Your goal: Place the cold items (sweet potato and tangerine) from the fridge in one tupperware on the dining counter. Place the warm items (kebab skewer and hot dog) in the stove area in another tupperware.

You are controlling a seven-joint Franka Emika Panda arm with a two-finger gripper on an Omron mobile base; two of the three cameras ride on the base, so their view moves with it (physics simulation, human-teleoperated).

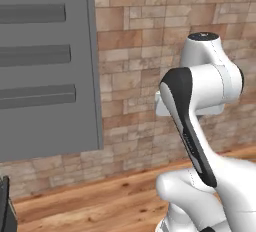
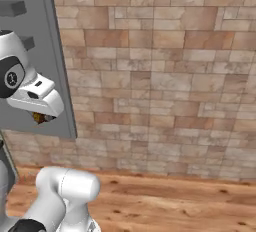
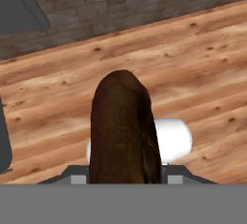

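A dark brown, lumpy sweet potato (image 3: 123, 131) stands close before the hand camera, and my gripper (image 3: 123, 178) is shut on it from both sides. In the right base view the hand sits at the left edge with a bit of the brown sweet potato (image 2: 40, 118) poking out beneath it, held up in the air. Behind the hand stands the grey fridge (image 2: 30, 41). Its flat face with three dark ledges takes up the upper left of the left base view, fridge (image 1: 45, 66). The tangerine, tupperwares, dining counter, kebab skewer, hot dog and stove are out of view.
A tan brick wall (image 2: 160, 76) runs straight ahead, with a wooden floor (image 2: 175, 201) below it. A dark edge (image 1: 5, 208) pokes in at the lower left of the left base view. My white arm (image 1: 200, 106) rises in front of the wall.
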